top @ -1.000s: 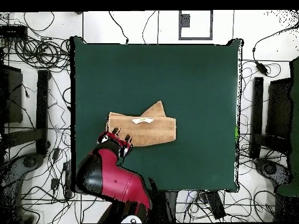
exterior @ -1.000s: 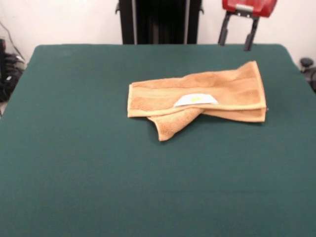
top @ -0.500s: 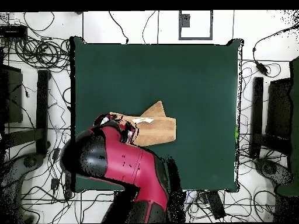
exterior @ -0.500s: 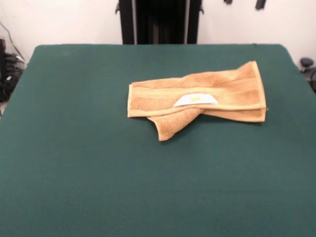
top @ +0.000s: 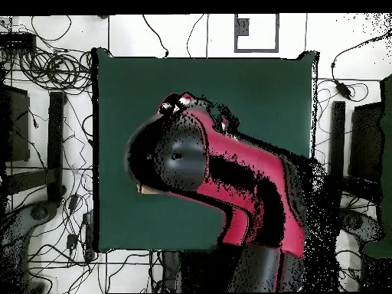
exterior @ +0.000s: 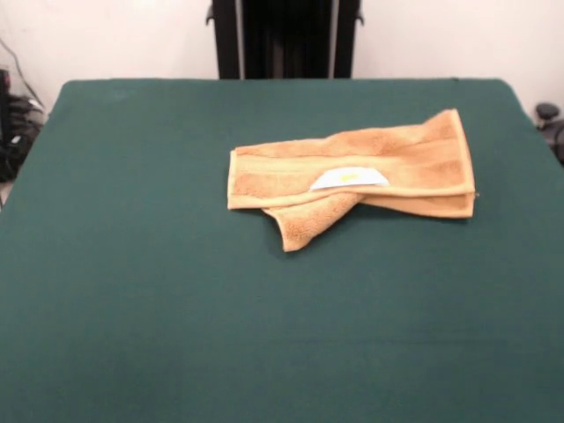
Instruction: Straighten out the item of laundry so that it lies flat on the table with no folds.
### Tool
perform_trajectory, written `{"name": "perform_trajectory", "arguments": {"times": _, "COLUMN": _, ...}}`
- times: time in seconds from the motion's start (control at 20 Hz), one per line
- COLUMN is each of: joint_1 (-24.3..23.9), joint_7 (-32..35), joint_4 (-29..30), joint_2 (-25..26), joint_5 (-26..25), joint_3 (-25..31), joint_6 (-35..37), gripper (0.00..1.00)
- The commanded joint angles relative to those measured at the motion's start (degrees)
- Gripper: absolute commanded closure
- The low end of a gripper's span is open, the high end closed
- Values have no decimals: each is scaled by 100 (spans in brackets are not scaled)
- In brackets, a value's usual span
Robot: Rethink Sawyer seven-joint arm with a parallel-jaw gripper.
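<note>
The orange-tan towel lies folded over lengthways on the green table, right of the middle. A loose corner sticks out towards the front, and the white label with yellow print faces up. The gripper does not show in the front view. In the overhead view the red and black arm is high and large and hides nearly the whole towel; only a tan sliver shows at its left. The arm's end with the gripper is over the table. I cannot tell whether it is open or shut.
The robot's black pedestal stands behind the table's far edge. Several cables lie on the floor around the table, with dark stands at both sides.
The gripper has risen out of the top of the front view. In the overhead view the arm has grown larger and swung over the towel, covering it. The towel has not moved.
</note>
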Motion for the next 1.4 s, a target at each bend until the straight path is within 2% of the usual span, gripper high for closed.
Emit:
{"name": "perform_trajectory", "arguments": {"times": 0.05, "joint_1": -393, "joint_7": -787, "joint_4": -1681, "joint_2": 558, "joint_5": -348, "joint_3": 1084, "joint_6": 1734, "gripper": 0}}
{"name": "perform_trajectory", "arguments": {"times": 0.25, "joint_1": -456, "joint_7": -431, "joint_4": -2034, "joint_2": 667, "joint_5": -278, "joint_3": 1187, "joint_6": 2233, "gripper": 0}}
{"name": "perform_trajectory", "arguments": {"times": 0.55, "joint_1": -214, "joint_7": 406, "joint_4": -2242, "joint_2": 791, "joint_5": -328, "joint_3": 854, "joint_6": 2262, "gripper": 0}}
{"name": "perform_trajectory", "arguments": {"times": 0.9, "joint_1": -169, "joint_7": 157, "joint_4": -1716, "joint_2": 744, "joint_5": -291, "joint_3": 935, "joint_6": 2169, "gripper": 0}}
{"name": "perform_trajectory", "arguments": {"times": 1.15, "joint_1": -249, "joint_7": -36, "joint_4": -1608, "joint_2": 874, "joint_5": -206, "joint_3": 1133, "joint_6": 2728, "gripper": 0}}
{"name": "perform_trajectory", "arguments": {"times": 1.4, "joint_1": -287, "joint_7": 99, "joint_4": -990, "joint_2": 781, "joint_5": -58, "joint_3": 1257, "joint_6": 1911, "gripper": 0}}
